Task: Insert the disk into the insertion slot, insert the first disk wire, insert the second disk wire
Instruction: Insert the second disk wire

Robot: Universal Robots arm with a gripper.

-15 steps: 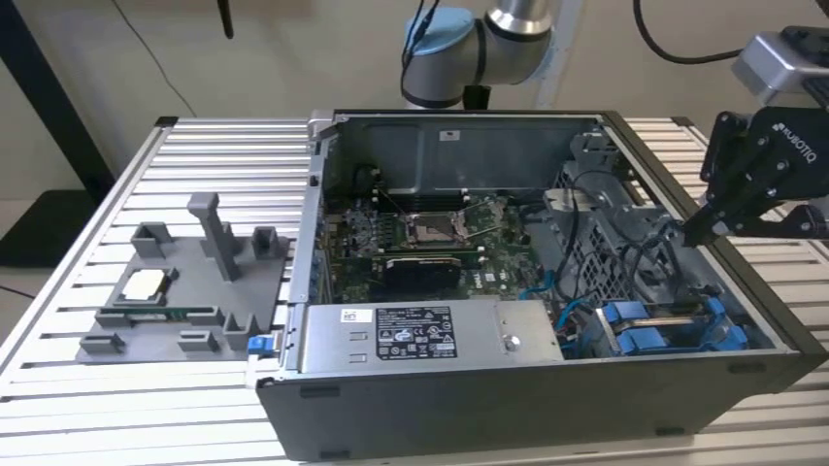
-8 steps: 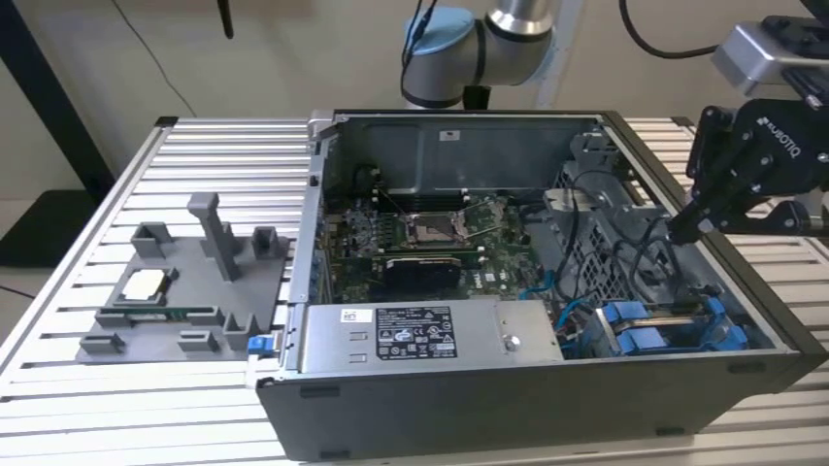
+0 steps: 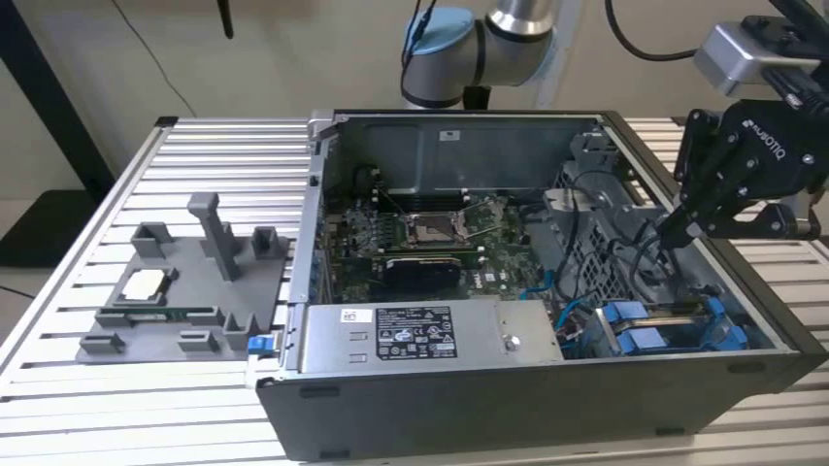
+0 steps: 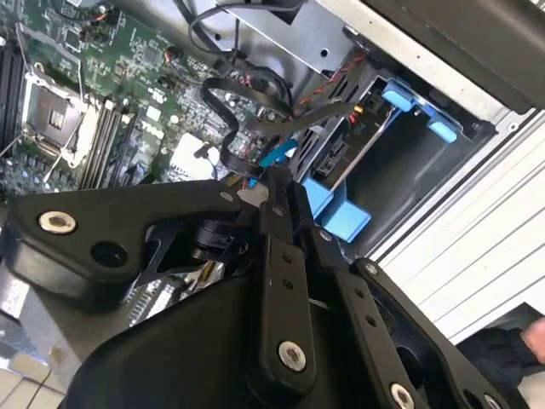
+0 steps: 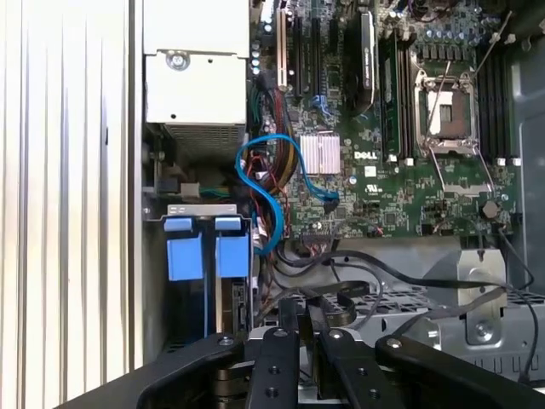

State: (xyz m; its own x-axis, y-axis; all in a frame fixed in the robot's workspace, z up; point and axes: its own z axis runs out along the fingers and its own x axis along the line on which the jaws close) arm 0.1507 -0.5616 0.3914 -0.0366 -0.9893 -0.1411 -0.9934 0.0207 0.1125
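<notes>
Exterior view, left to right: grey parts fixture [image 3: 182, 291] sits on the slatted worktop [image 3: 78, 388], beside the open dark grey computer case [image 3: 518, 408]. Inside the case: grey power supply box [image 3: 428, 335] along the near wall, motherboard [image 3: 428, 233] behind it, then at the exterior view's right the disk [image 3: 667, 330] in its blue carrier, already seated in the insertion slot [image 3: 764, 335] at the near right corner. End effector [image 3: 677, 233] hangs over the case's right side, above and behind the disk, tips down among the black cables [image 3: 609, 243]. In the first wrist view the blue carrier tabs [image 5: 207, 247] show next to the power supply, with a blue cable [image 5: 264, 183] looping between them and the motherboard. In the second wrist view the end effector [image 4: 277, 183] has its fingers [image 4: 281, 256] pressed together, closed; whether a thin wire is pinched at the tips I can't tell. Tips sit near the blue carrier, not touching it.
</notes>
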